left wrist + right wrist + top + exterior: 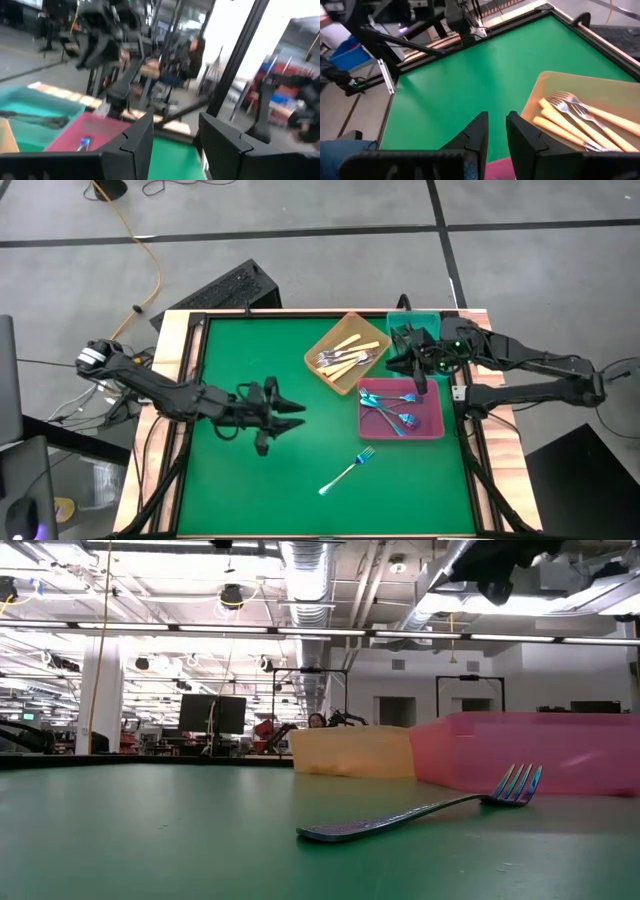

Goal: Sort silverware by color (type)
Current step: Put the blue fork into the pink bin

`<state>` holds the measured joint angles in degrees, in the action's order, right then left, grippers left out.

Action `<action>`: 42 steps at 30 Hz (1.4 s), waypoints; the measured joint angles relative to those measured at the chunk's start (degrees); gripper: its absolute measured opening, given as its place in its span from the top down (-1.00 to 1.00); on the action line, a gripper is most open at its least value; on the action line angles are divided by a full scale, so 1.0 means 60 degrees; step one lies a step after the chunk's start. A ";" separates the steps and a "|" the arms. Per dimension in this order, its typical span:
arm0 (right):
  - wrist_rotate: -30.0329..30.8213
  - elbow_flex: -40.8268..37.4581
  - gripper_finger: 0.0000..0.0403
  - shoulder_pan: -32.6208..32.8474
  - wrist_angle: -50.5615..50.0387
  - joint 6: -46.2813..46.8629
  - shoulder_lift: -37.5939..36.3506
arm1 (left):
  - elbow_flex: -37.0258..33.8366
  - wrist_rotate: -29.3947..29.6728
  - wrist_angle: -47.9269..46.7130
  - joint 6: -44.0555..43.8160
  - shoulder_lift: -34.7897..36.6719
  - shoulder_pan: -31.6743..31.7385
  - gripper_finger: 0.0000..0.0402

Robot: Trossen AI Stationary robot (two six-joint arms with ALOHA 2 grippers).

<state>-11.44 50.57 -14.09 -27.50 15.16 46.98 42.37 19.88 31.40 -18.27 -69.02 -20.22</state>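
One iridescent blue fork [348, 470] lies flat on the green table near its front edge, also low in the low view [420, 812]. The orange tray [322, 342] holds cream-handled forks [580, 122]. Blue forks [388, 410] lie in the pink tray [432, 425]. Black forks [35, 120] lie in the teal tray [30, 100]. My left gripper [297, 416] hangs open above the table's middle, pointing level toward the trays, nothing between its fingers [140, 145]. My right gripper [403, 368] hovers over the pink tray's far edge, its fingers [477, 135] a narrow gap apart and empty.
The three trays stand together at the table's far right. A wooden frame [180, 380] rims the table. A black box [225, 288] lies beyond the far left corner. Bare green surface spreads left of the trays and around the lone fork.
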 joint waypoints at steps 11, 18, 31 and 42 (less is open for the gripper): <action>0.0042 0.0000 0.54 0.0493 0.0017 0.0226 -0.0036 | 0.4601 0.0244 -0.4773 -0.0385 -0.3189 0.0062 0.29; 0.0212 -0.0001 0.54 0.0737 0.0021 0.0248 -0.0036 | 0.7100 0.0061 -0.7790 -0.0766 -0.5143 -0.0008 0.29; 0.0240 0.0000 0.54 0.0726 0.0057 0.0250 -0.0011 | 0.8444 -0.2576 -0.9794 -0.3005 -0.8141 0.0352 0.29; 0.0242 0.0000 0.54 0.0719 0.0123 0.0404 -0.0011 | 0.8422 -0.3548 -0.9447 -0.2903 -0.8654 0.0579 0.29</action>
<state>-9.98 50.57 -9.78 -26.76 17.58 46.92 92.90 -1.41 -25.29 -35.69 -120.95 -16.75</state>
